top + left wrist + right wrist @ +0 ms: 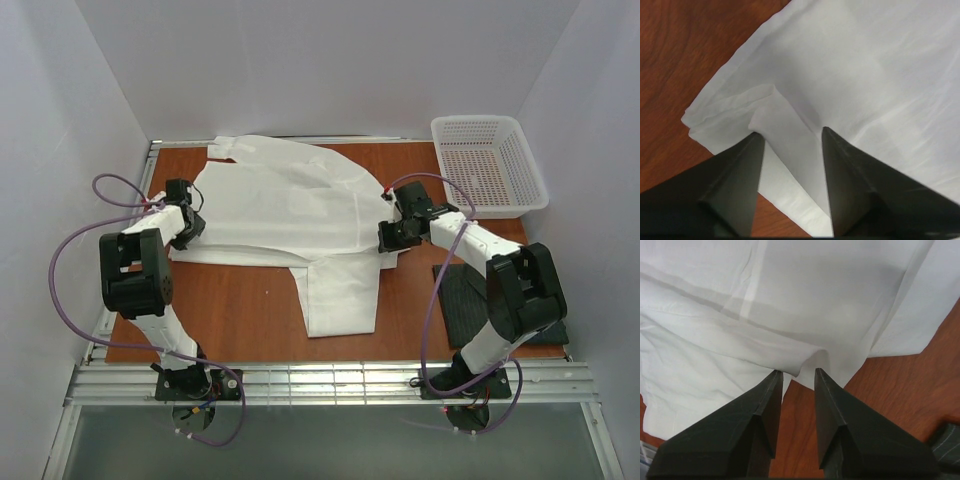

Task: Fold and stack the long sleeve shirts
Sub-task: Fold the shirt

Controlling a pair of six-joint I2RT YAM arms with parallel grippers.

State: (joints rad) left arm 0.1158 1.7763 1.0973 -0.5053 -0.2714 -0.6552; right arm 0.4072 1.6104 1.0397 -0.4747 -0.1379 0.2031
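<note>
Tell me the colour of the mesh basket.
The mesh plastic basket is white; top external view shows it best.

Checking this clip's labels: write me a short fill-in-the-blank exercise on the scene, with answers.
1. The shirt spread on the table is plain ___.
2. The mesh basket stands at the table's far ___ corner.
3. At the shirt's edges, the left gripper and right gripper both have their jaws ___ (open or shut).

Missing words: white; right; open.

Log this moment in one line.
white shirt: spread on table | left end effector: open over cloth fold | right end effector: open at cloth edge | dark shirt: table's right side
</note>
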